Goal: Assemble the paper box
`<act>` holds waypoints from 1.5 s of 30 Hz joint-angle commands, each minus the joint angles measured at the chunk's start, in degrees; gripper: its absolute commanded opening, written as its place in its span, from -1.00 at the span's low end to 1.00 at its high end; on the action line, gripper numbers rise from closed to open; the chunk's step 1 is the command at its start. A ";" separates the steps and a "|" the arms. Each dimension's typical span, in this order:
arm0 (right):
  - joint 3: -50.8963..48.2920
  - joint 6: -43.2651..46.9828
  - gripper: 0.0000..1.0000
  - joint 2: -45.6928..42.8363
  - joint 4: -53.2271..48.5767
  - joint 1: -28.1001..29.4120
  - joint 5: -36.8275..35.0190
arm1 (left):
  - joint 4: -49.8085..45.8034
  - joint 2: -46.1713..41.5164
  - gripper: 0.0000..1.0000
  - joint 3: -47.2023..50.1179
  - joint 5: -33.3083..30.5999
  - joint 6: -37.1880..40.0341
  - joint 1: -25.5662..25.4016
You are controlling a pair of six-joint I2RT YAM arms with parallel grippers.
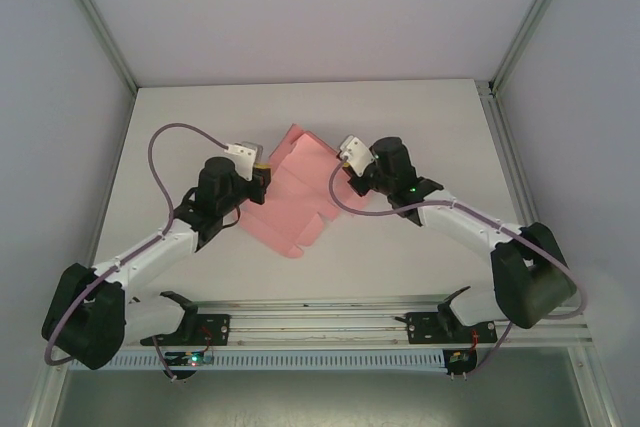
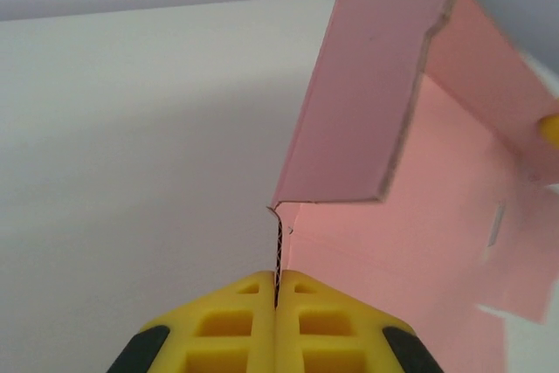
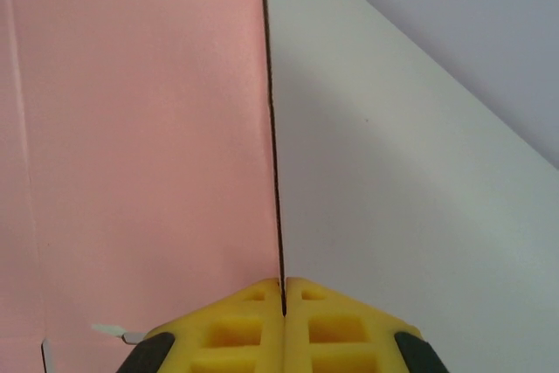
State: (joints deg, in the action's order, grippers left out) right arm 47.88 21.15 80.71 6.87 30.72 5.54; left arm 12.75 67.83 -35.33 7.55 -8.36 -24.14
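Observation:
The paper box (image 1: 295, 197) is a flat pink die-cut card sheet in the middle of the white table, between the two arms. My left gripper (image 1: 262, 179) is at its left edge, shut on a raised flap; in the left wrist view the yellow fingers (image 2: 236, 321) pinch the corrugated edge of the paper box (image 2: 454, 242), and another flap stands up above. My right gripper (image 1: 350, 169) is at the sheet's right edge. Its yellow fingers (image 3: 244, 329) are shut on the thin edge of the paper box (image 3: 140, 146), seen edge-on.
The white table (image 1: 420, 137) reaches back to the grey walls and metal corner posts. A metal rail (image 1: 320, 315) with the arm bases runs along the near edge. Bare table lies left, right and behind the sheet.

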 commanded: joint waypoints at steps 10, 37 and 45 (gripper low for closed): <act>5.36 -14.12 -1.00 2.08 -7.77 -2.15 2.26 | 4.12 2.56 -1.00 3.66 -7.98 -4.15 -1.72; 6.96 -10.96 -1.00 3.65 -11.47 1.53 6.30 | 0.15 9.14 -1.00 -4.31 10.91 -23.01 3.87; 7.20 -6.72 -1.00 4.13 -13.36 2.58 2.07 | -11.65 7.14 -0.96 -6.95 -5.50 3.84 -4.27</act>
State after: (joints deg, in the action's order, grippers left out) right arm 53.54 12.19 84.20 -7.38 31.44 8.95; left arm 4.14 76.36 -39.81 7.44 -15.75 -25.43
